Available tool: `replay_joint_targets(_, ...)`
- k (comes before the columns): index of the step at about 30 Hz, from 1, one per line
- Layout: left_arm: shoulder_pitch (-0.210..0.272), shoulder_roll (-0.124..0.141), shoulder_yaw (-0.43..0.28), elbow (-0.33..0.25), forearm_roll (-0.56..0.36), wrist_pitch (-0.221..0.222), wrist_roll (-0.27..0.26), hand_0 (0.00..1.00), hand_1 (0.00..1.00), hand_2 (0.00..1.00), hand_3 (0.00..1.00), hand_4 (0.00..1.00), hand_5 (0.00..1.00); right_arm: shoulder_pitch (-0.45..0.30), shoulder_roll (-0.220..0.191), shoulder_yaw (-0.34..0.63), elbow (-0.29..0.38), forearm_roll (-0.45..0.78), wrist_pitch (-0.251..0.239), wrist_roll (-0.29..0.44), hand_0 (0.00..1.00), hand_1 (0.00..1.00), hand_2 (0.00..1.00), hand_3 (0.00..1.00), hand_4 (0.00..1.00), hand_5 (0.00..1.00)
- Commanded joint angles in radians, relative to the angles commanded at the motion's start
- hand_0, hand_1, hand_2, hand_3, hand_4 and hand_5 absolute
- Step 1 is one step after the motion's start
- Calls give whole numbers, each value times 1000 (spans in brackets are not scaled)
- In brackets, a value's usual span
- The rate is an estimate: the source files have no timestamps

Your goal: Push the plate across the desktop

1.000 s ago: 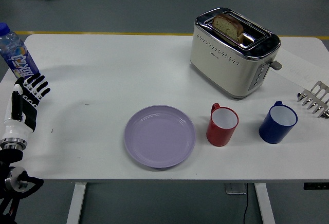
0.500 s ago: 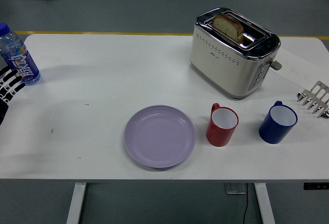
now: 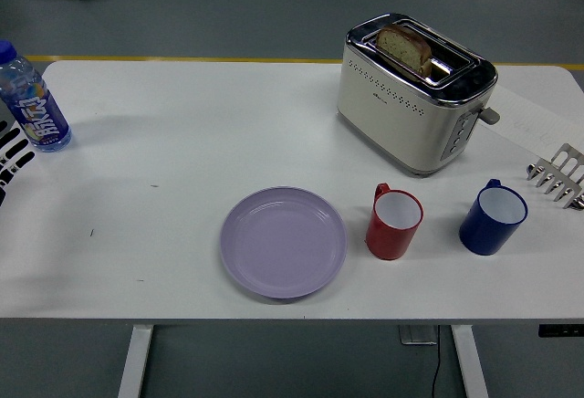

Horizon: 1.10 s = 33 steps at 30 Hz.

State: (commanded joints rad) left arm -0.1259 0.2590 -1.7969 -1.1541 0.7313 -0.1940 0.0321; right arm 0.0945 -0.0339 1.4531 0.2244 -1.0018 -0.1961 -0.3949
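At left table edge: black-and-white left hand (image 3: 11, 156), grip state indeterminate; round lilac plastic plate (image 3: 284, 242) well right, slightly nearer.

The white counter (image 3: 182, 142) carried a toaster (image 3: 415, 92). Nearer than the toaster stood a red mug (image 3: 394, 223), with a plate (image 3: 283, 242) left, a blue mug (image 3: 493, 218) right. A bottle (image 3: 32, 101) stood far left, a rack (image 3: 558, 175) far right.
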Motion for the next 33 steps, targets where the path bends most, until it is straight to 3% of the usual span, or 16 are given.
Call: replay_joint_targets(33,21,16,-18,3,-5,12,-2,727,774,759,714,609,998,6,-8,-1,2,-5,-2,-7,654,640,729,786,524,588)
